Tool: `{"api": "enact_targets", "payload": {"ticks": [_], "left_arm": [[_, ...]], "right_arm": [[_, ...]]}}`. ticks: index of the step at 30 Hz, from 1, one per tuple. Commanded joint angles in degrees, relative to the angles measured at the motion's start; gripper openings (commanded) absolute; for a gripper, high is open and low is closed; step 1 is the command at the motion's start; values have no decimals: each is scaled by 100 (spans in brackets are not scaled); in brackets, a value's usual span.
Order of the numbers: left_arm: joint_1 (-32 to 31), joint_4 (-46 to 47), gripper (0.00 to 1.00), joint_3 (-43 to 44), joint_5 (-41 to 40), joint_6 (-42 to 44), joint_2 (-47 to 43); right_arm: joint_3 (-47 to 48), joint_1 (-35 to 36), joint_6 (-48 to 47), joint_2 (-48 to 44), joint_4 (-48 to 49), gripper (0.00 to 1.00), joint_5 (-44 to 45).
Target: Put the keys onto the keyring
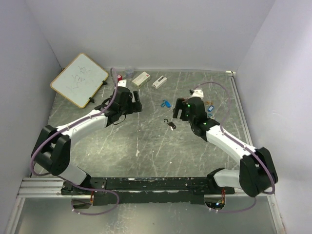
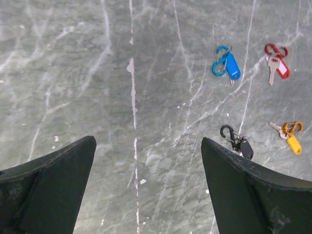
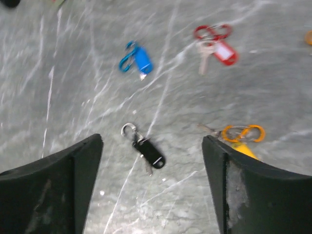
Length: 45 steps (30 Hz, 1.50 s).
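Grey tabletop (image 1: 146, 151): keys (image 2: 278, 66) scattered, seemingly ringed; blue key (image 3: 139, 58) at black key's (image 3: 148, 152) twelve o'clock; left gripper (image 2: 148, 140) and right gripper (image 3: 152, 138) spread, empty.

Black key (image 1: 172, 125) centre, blue key (image 1: 165, 103) beyond; whiteboard (image 1: 79, 80) far left

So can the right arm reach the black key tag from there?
Probably yes. The right arm holds its jaws open, and its wrist view shows the black key tag lying between them on the table, uncovered. The orange key tag sits off to one side.
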Motion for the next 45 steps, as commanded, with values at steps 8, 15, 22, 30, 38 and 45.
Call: {"api": "enact_targets", "payload": {"ticks": [8,15,22,30,38,45], "left_arm": [[573,-731,100,95,-330,-7,-673],[800,-676,100,-87,-220,-96,-960],[801,-713,100,-303,-44,-249,-1188],[801,-578,100,-993,249,-529,-1728],[801,-137,100,-1775,570,-711,-2222],[798,105,100,-2189,544,-760,-2535]], "right_arm": [[-347,-827,1184,-849,-73,100,1570],[-192,-921,1251,-760,-483,100,1467],[-256,-906,1737,-1119,-923,100,1681],[-953,-546,2016,-2118,-986,100,1204],[-1794,-11,2149,-2525,-670,100,-601],[-2302,1393,2497,-2979,-752,100,137]]}}
